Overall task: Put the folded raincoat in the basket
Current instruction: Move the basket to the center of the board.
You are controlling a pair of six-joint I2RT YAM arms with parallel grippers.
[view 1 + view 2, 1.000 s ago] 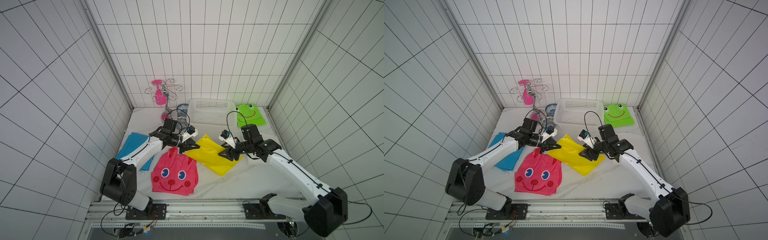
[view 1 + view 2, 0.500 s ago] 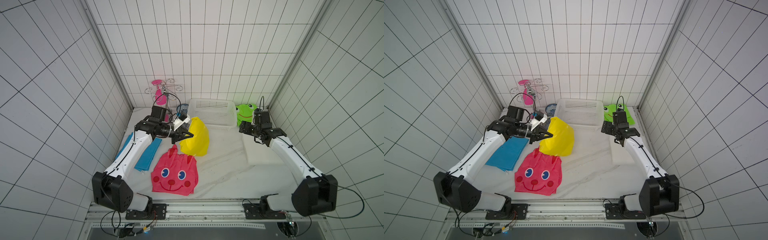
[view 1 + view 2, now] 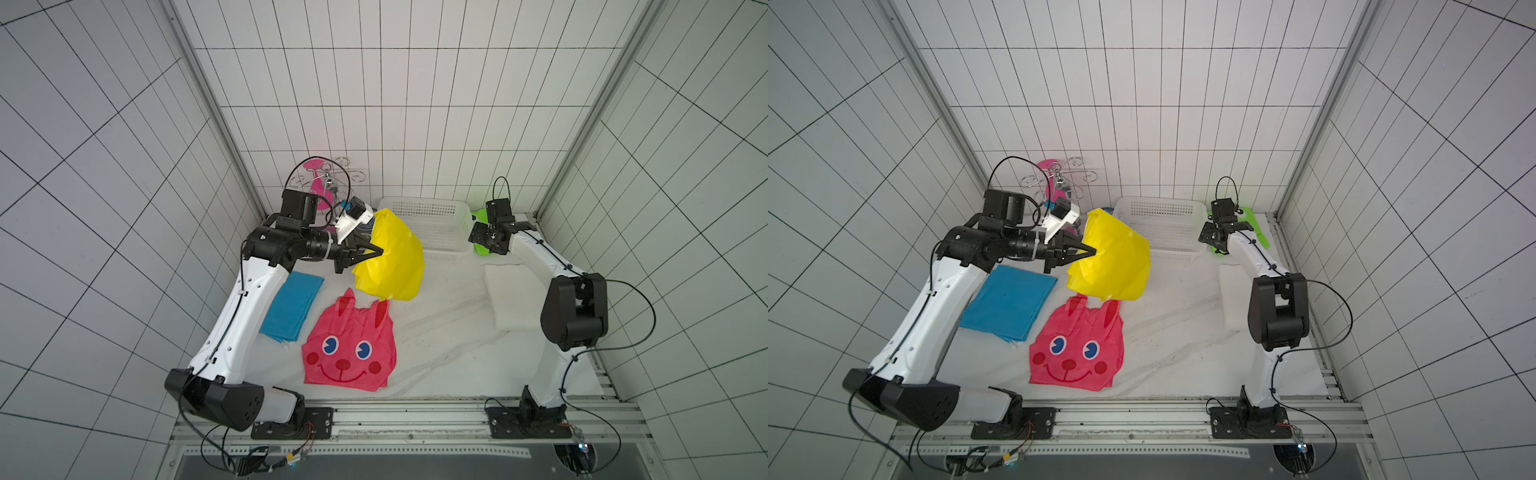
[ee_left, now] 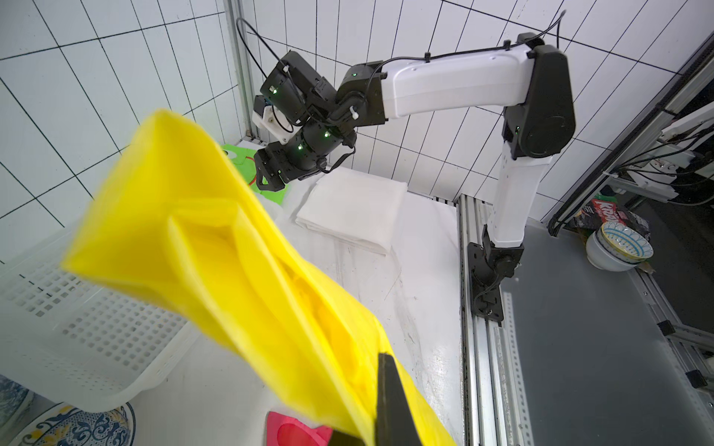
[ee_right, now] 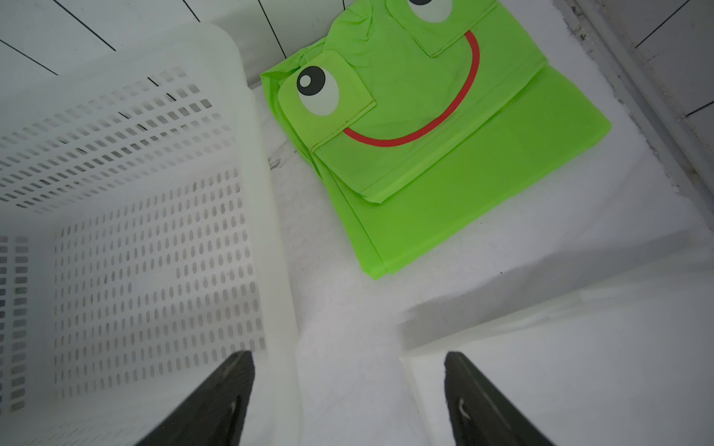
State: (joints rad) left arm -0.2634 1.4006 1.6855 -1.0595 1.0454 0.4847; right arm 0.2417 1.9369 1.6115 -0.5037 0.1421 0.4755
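Note:
The folded raincoat (image 3: 395, 257) (image 3: 1113, 262) is bright yellow and hangs in the air, sagging. My left gripper (image 3: 376, 252) (image 3: 1092, 250) is shut on its near-left edge. In the left wrist view the raincoat (image 4: 232, 251) droops from the left gripper (image 4: 376, 370) over one end of the white perforated basket (image 4: 96, 328). The basket (image 3: 440, 220) (image 3: 1163, 212) stands at the back wall with nothing showing inside it. My right gripper (image 3: 480, 240) (image 3: 1210, 239) (image 5: 347, 367) is open and holds nothing, low beside the basket's right wall (image 5: 154, 251).
On the white table lie a pink bunny raincoat (image 3: 349, 349), a folded blue one (image 3: 291, 307), a folded white one (image 3: 511, 295) and a green frog one (image 5: 425, 135) right of the basket. A patterned bowl (image 4: 77, 424) and a wire stand (image 3: 328, 178) sit left of the basket.
My left gripper has lifted the yellow raincoat off the table and carried it back toward the basket. My right gripper left the raincoat and moved to the basket's right side.

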